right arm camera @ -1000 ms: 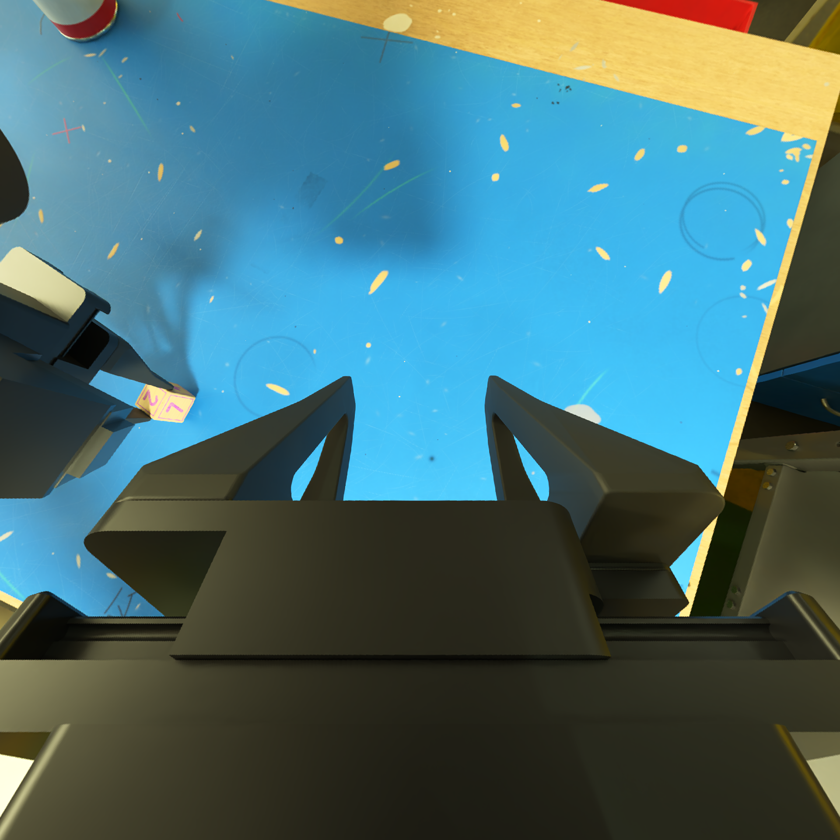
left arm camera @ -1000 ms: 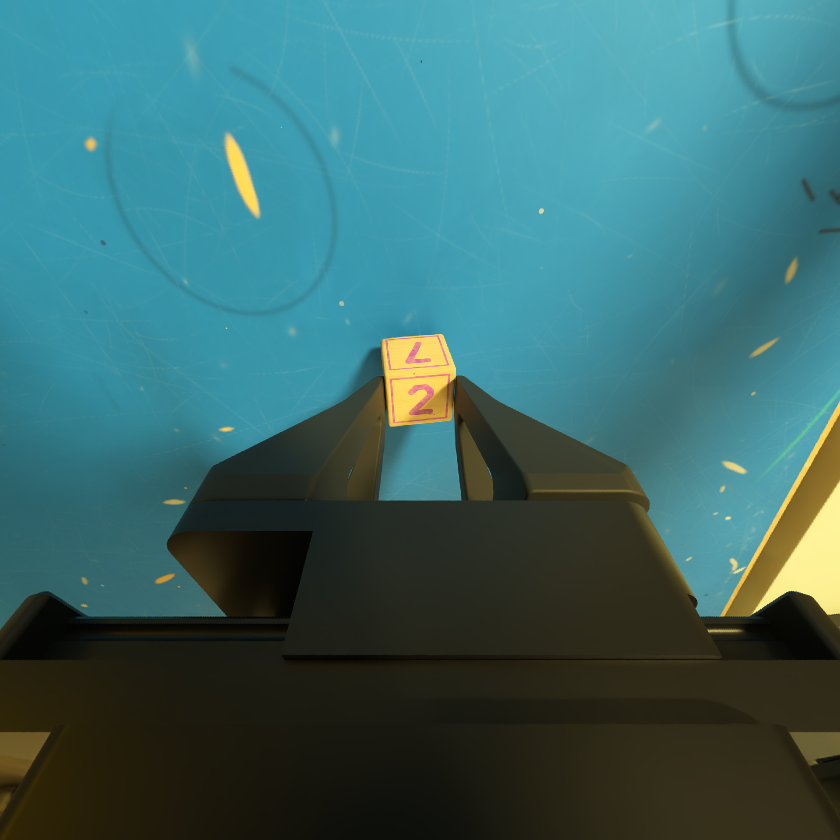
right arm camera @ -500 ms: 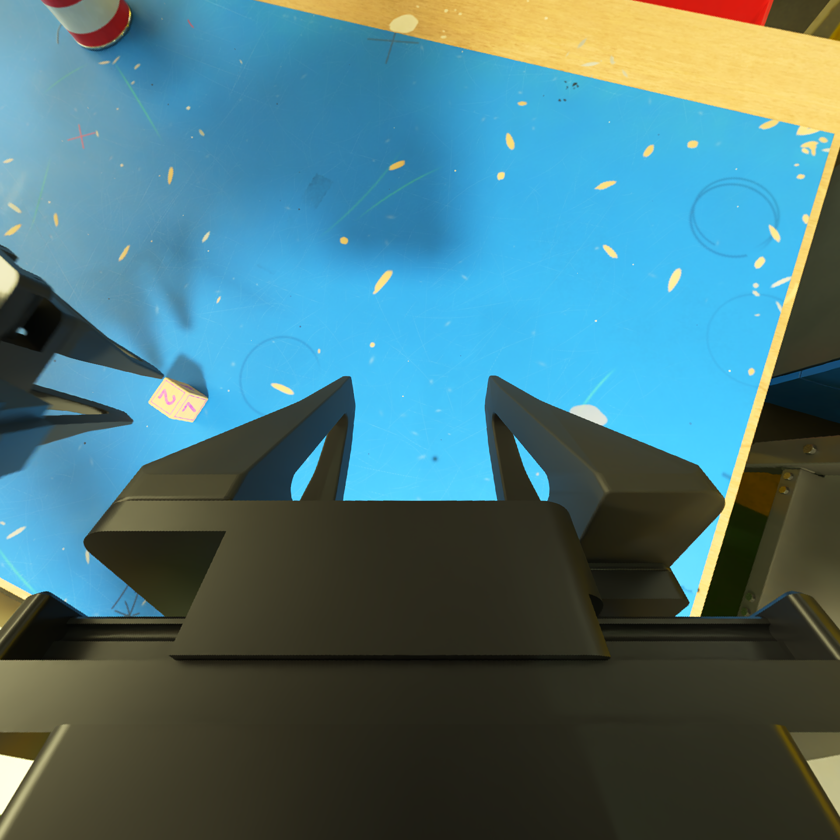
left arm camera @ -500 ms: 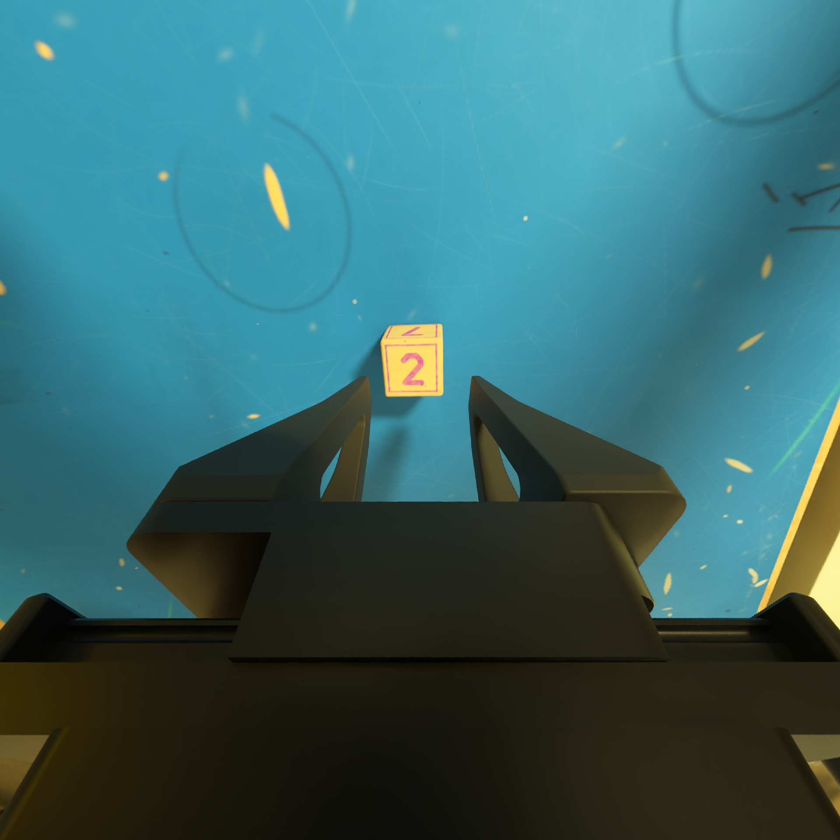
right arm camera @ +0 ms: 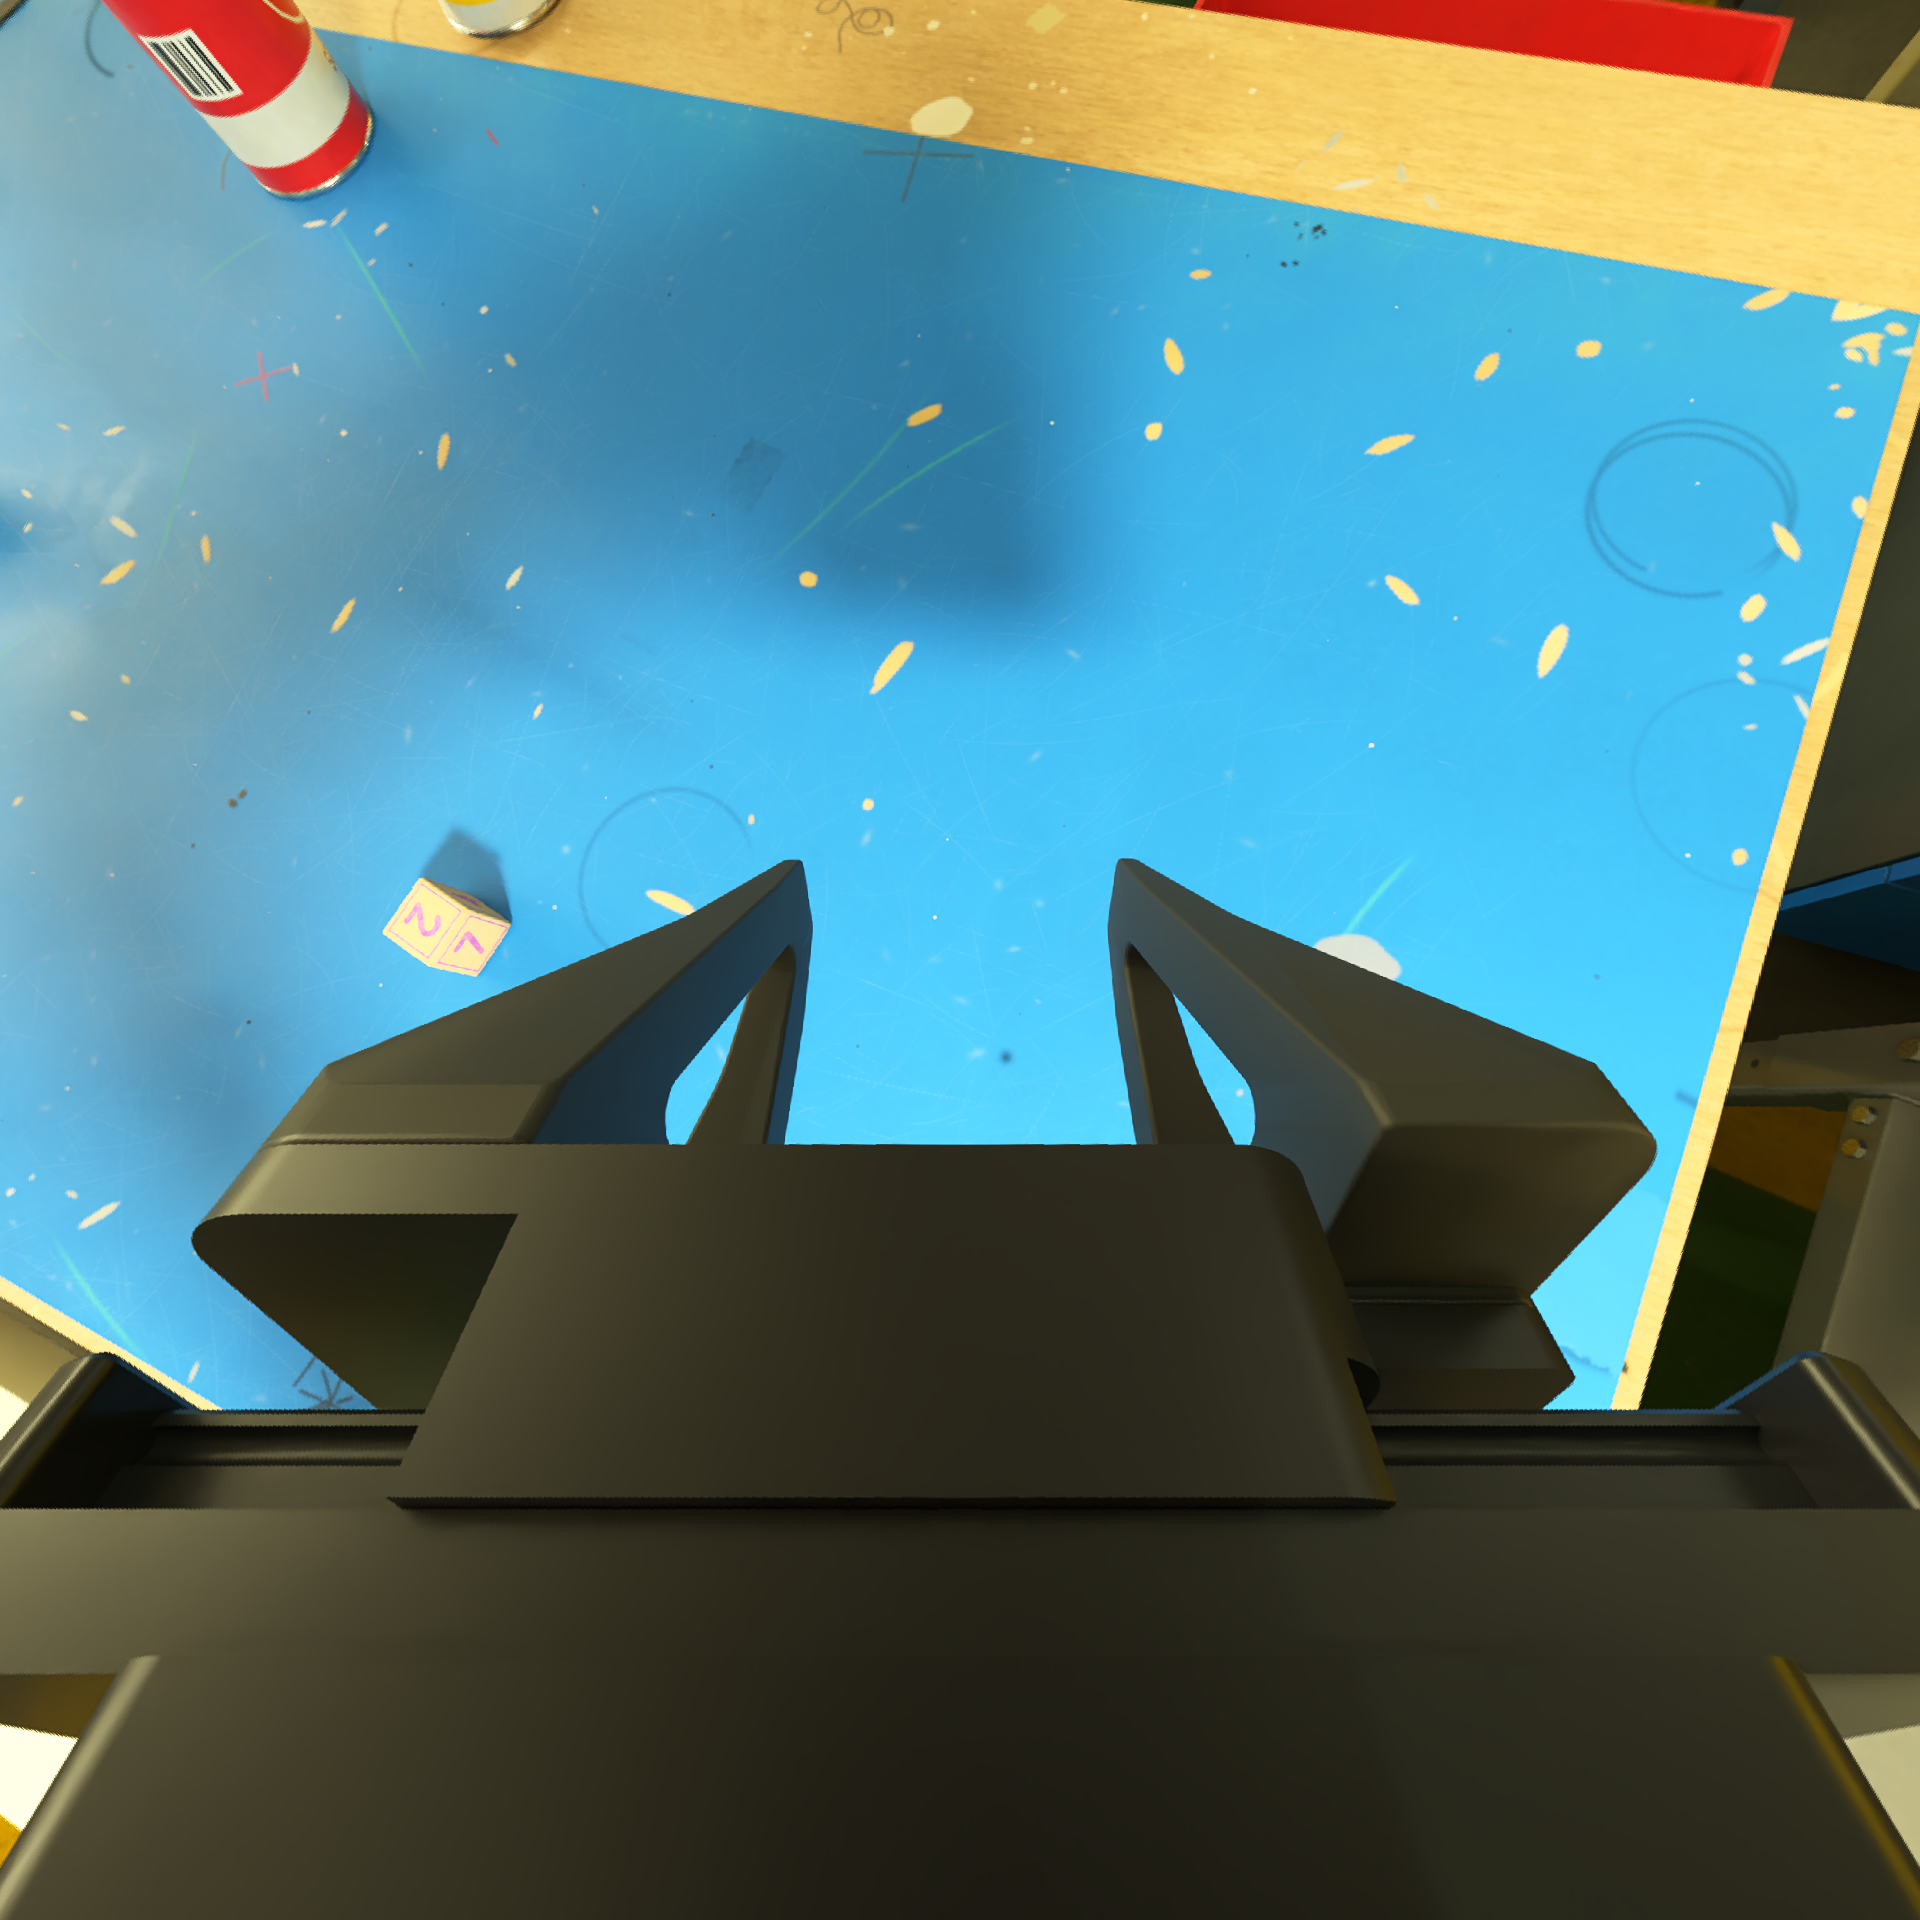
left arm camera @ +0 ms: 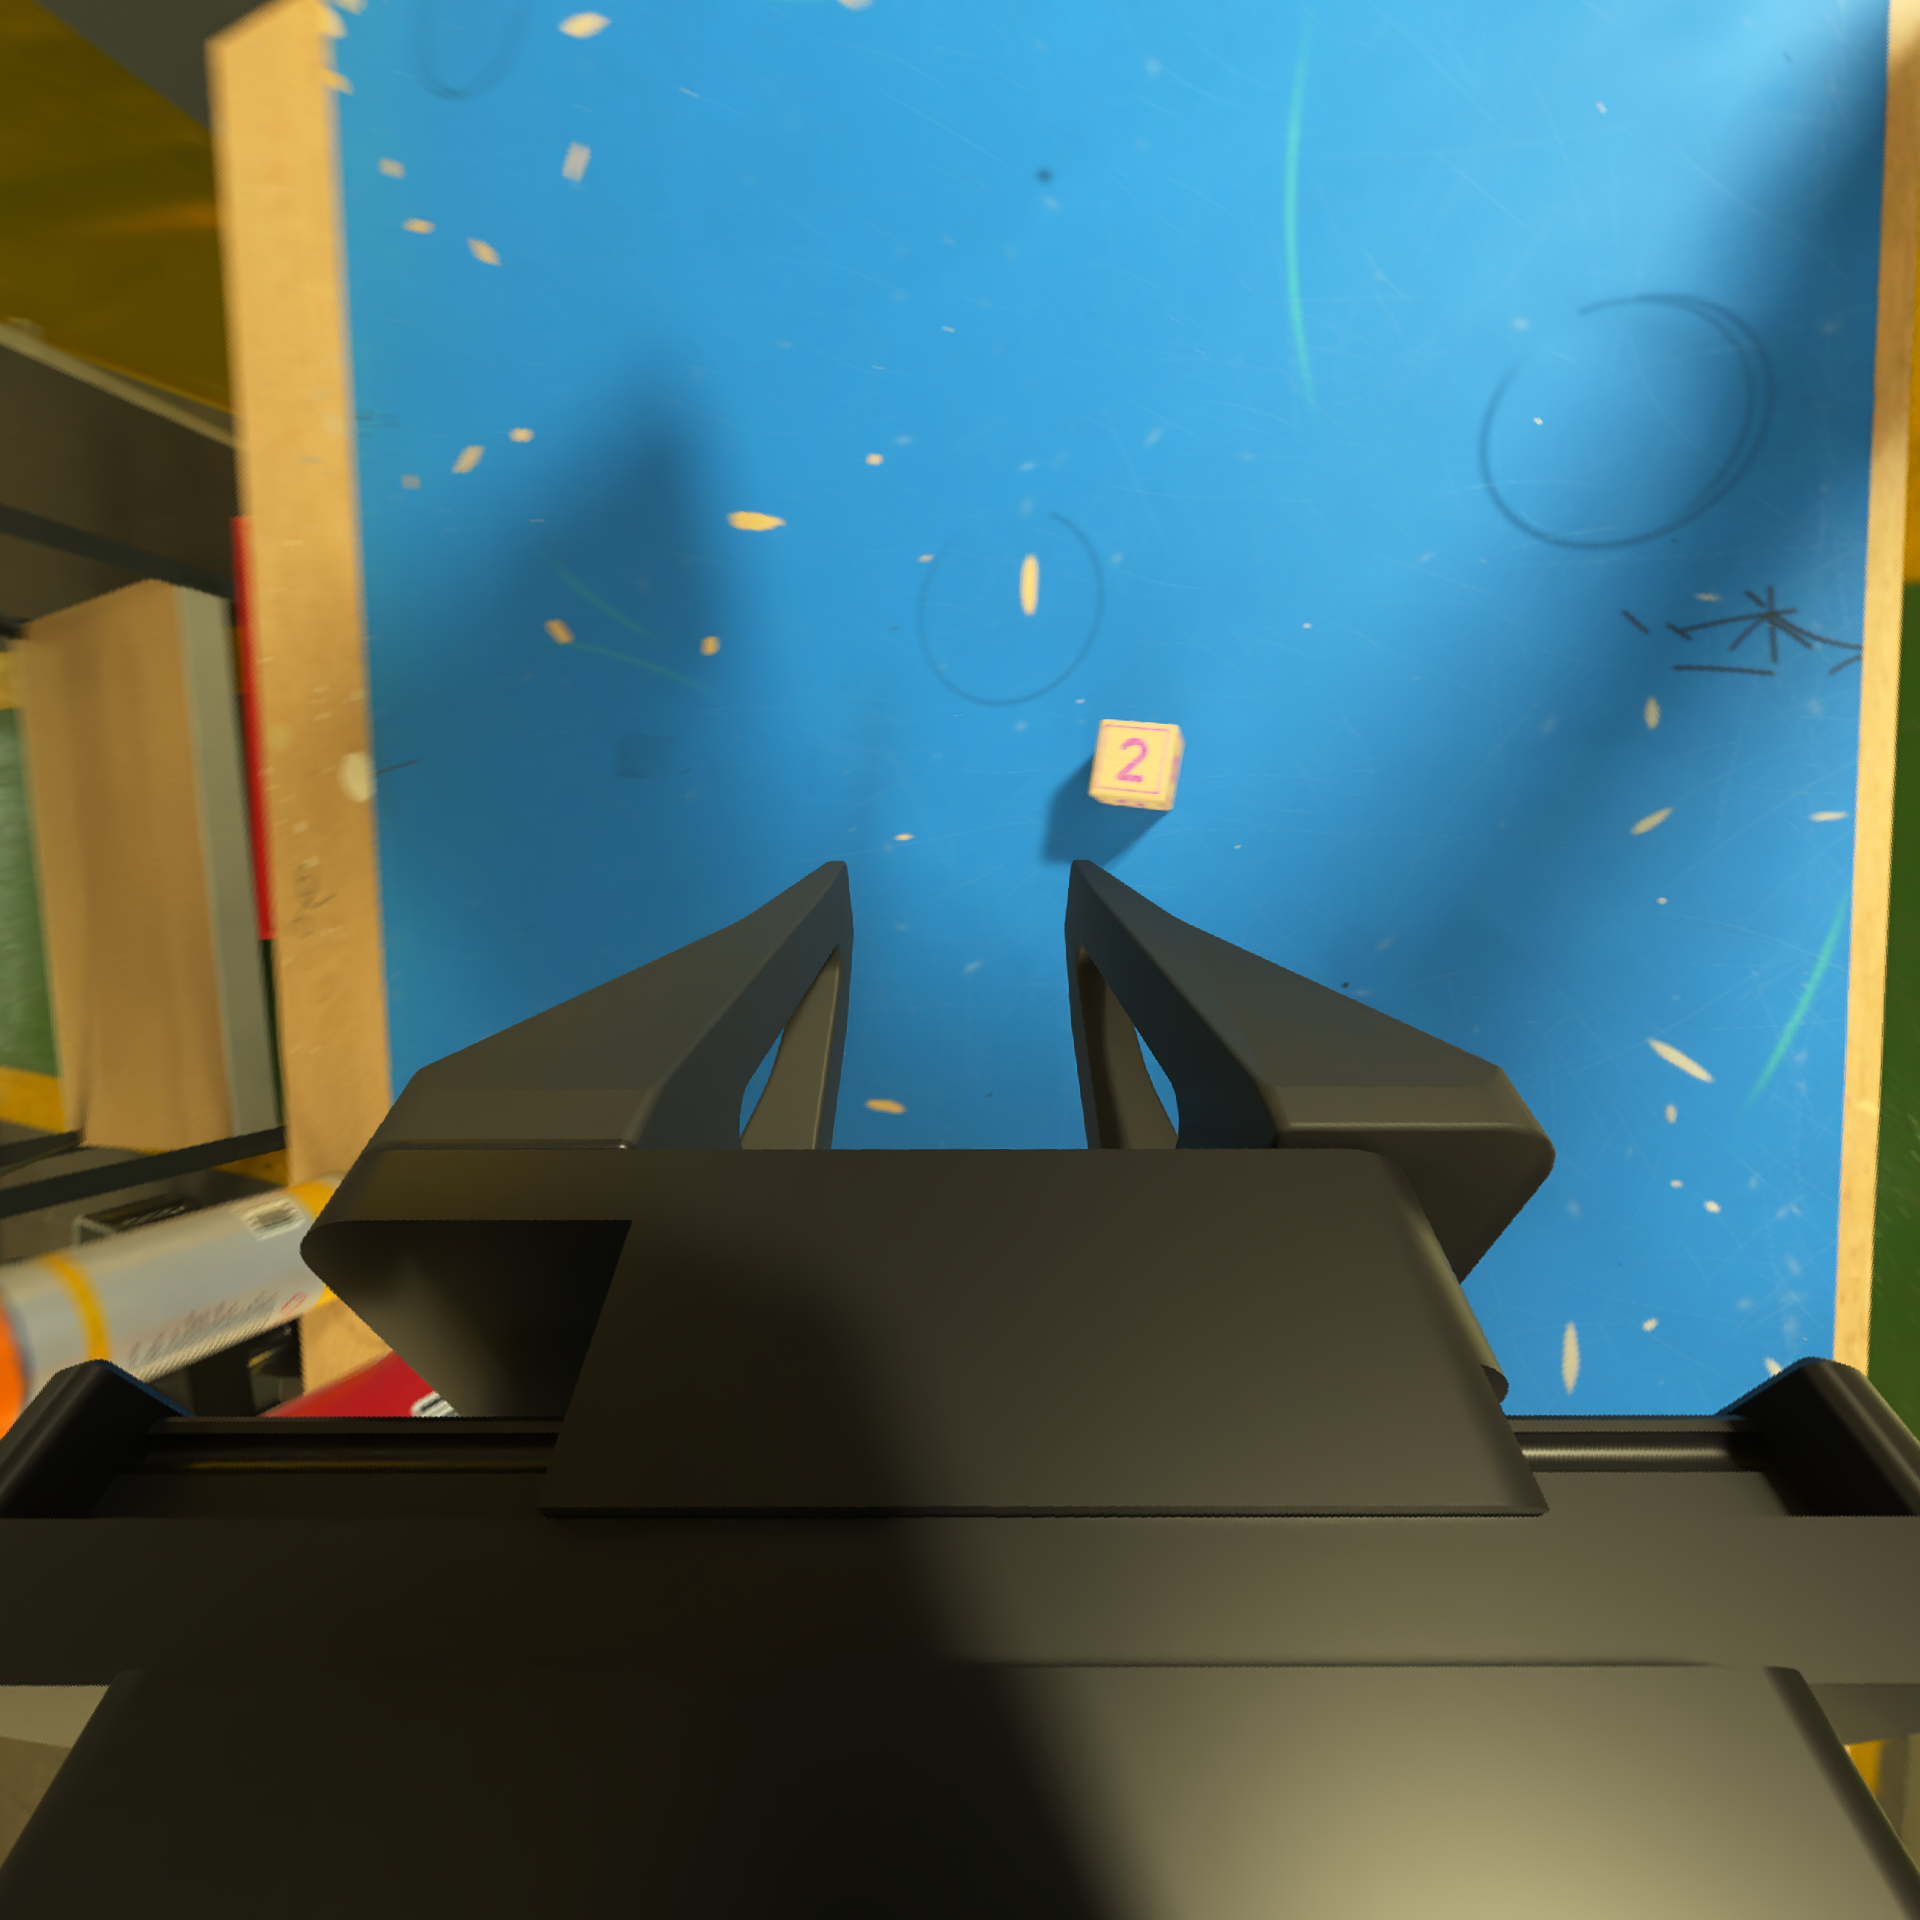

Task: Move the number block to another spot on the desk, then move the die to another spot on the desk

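The number block [left arm camera: 1135, 765], a small pale yellow cube with pink digits, rests free on the blue desk [left arm camera: 1351, 312]. My left gripper [left arm camera: 958, 868] is open and empty, raised above the desk, with the block ahead of it and a little to the right. In the right wrist view the block [right arm camera: 447, 927] lies to the left of my right gripper [right arm camera: 958, 864], which is open and empty above the desk. No die shows in either view.
A red and white can [right arm camera: 260, 94] stands at the far left of the desk in the right wrist view, with a red tray [right arm camera: 1507, 31] past the wooden rim [right arm camera: 1247, 135]. Shelves sit left of the desk edge, and a spray can with an orange cap stands on the wooden rim.
My left gripper let go of the number block, opened, and pulled up and back from it. It has left the right wrist view. The block stays on the desk.
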### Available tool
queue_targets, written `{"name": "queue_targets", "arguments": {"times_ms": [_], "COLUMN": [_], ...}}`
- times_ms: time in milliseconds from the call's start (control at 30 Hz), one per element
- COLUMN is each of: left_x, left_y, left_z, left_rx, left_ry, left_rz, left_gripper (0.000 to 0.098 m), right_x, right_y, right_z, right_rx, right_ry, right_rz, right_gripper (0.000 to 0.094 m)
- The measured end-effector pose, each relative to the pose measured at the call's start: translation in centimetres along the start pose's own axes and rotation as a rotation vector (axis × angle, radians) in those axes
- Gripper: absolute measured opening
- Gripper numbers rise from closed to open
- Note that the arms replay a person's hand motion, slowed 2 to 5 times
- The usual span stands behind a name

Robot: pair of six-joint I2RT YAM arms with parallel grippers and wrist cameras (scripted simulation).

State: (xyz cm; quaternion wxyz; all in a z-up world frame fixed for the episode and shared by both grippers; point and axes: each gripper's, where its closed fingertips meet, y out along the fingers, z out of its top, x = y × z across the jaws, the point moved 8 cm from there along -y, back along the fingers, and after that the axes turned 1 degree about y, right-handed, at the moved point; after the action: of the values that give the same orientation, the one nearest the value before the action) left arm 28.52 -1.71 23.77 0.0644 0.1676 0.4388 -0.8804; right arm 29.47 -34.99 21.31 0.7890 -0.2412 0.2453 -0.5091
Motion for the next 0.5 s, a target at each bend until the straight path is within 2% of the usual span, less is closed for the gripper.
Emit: {"name": "queue_targets", "arguments": {"times_ms": [233,500], "left_x": [-1.5,-3.0], "left_y": [-6.7,-11.4], "left_z": [-3.0,-9.2], "left_rx": [0.068,0.031], "left_ry": [-0.08,-0.213], "left_rz": [0.233,0.408], "left_gripper": [0.0358,0.0376], "right_x": [0.0,0.0], "right_y": [-0.2,-0.1], "right_z": [0.0,0.0], "right_rx": [0.016,0.019], "right_ry": [0.008,0.008], "right_rz": [0.021,0.037], "right_gripper": [0.0488,0.0488]}}
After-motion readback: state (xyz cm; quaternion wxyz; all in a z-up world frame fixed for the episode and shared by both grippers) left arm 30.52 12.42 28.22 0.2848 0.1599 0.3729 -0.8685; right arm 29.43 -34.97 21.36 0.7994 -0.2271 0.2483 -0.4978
